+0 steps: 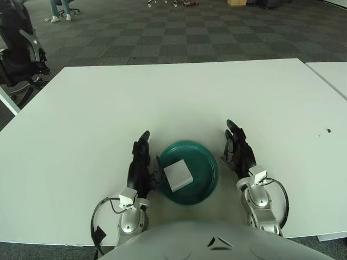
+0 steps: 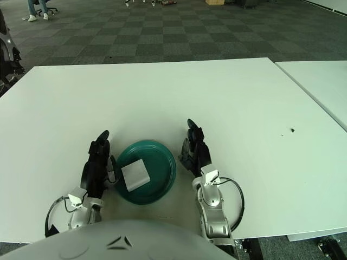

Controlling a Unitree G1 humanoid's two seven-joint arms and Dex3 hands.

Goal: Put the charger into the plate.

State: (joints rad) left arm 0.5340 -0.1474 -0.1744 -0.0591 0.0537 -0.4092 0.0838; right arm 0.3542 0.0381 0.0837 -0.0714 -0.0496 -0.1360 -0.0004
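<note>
the white charger (image 1: 178, 175) already lies in the green plate (image 1: 203, 187), with the left hand (image 1: 142, 165) and right hand (image 1: 238, 150) empty, fingers loosely extended, flanking it.

The white table (image 1: 179, 92) is a broad, flat surface extending from the robot outward to the carpeted floor (image 1: 179, 32). A round teal plate (image 1: 203, 181) lies directly on it at the near edge, centred in front of the robot. A small dark mark (image 1: 328, 131) shows on the surface toward the right edge. A second white table (image 1: 331, 76) stands just beside it on the right, separated by a narrow gap.
</note>
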